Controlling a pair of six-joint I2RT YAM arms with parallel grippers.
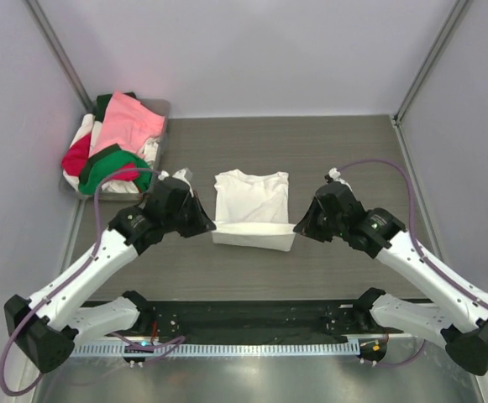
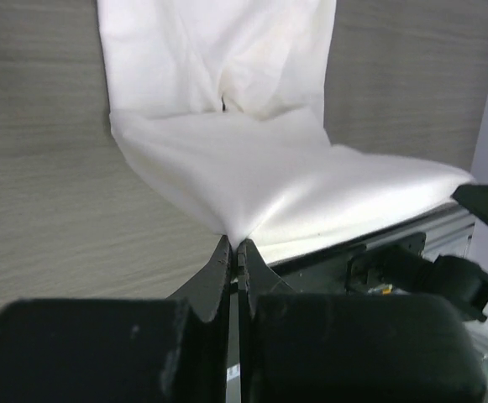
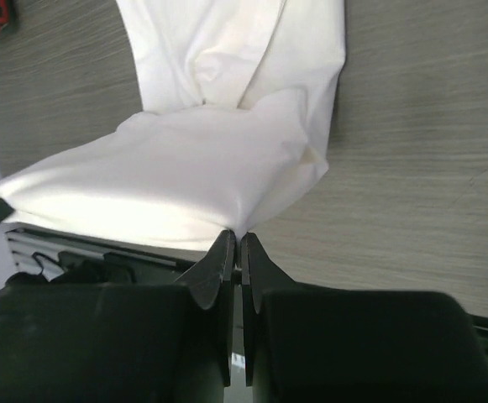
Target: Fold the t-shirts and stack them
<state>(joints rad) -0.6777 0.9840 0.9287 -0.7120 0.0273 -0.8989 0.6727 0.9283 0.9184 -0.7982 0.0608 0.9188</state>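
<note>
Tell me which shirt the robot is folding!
On the grey table, look between the two arms. The white t-shirt lies there, its near corners pinched by the fingers. It's plain white and alone; the colourful shirts sit heaped in the far-left tray.

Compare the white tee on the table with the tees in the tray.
The white tee lies smooth and half folded; the tray tees are heaped and crumpled. The white tee is pinched by the left gripper and right gripper; the tray tees are untouched. Both are soft cloth.
</note>
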